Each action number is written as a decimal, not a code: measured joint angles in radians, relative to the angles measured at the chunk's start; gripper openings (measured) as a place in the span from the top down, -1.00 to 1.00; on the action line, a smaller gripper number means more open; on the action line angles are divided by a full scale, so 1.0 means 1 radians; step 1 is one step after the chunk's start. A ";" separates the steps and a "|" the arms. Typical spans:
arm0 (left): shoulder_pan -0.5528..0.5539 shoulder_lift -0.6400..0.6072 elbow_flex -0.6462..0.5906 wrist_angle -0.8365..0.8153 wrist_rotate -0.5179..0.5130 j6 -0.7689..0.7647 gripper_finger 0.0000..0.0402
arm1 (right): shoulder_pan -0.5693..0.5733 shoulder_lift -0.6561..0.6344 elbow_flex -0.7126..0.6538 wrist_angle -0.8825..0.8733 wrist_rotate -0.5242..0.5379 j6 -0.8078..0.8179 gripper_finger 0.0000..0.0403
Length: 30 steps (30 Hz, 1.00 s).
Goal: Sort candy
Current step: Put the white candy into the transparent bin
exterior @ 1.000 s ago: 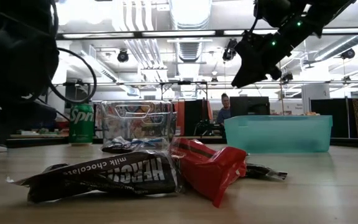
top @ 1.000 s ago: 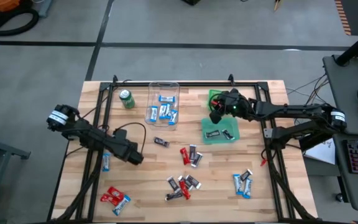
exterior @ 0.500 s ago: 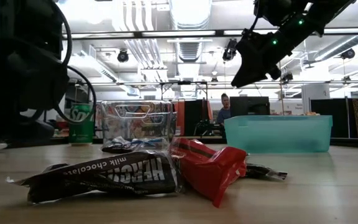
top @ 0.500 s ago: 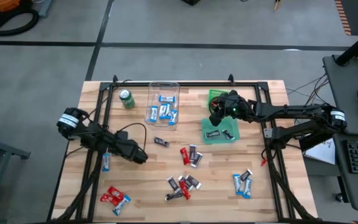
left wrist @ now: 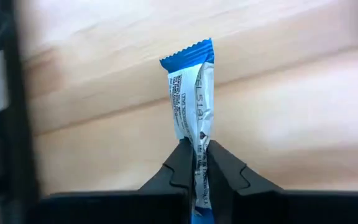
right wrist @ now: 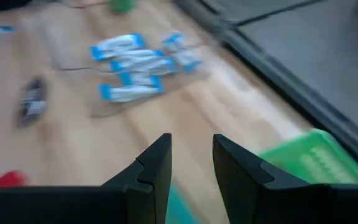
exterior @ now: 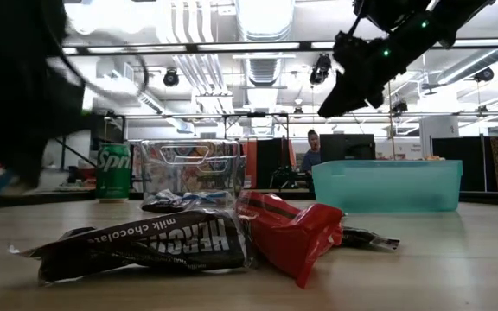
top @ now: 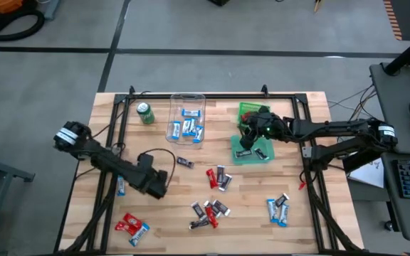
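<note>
Blue-and-white bar (left wrist: 191,118) is pinched in our left gripper (left wrist: 195,168), fingers pressed together on its wrapper, over the table's (top: 297,235) left-front area; the gripper shows in the high view at (top: 156,186). We read this as the grasp step of a sort: bar taken, not yet delivered. The next move looks like a lift and carry to the clear bin (top: 187,117) near the back edge, which already holds blue bars, then release above it; the grip is around the wrapper's middle, but the bar may still swing. Our right gripper (right wrist: 190,163) hovers over the green bin (top: 253,151) right of centre toward the back, fingers spread part way and nothing between them. Loose candy waits: a red and black cluster (top: 218,178) mid-table, another (top: 208,212) nearer the front edge, blue bars (top: 277,210) front right, red and blue (top: 132,226) at the front-left corner. A green can (top: 145,113) stands at back left, not part of the sort.
</note>
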 joint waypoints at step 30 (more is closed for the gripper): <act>-0.149 0.013 0.019 1.600 -0.462 1.702 1.00 | 0.391 0.036 -0.206 0.855 -0.429 -0.122 0.47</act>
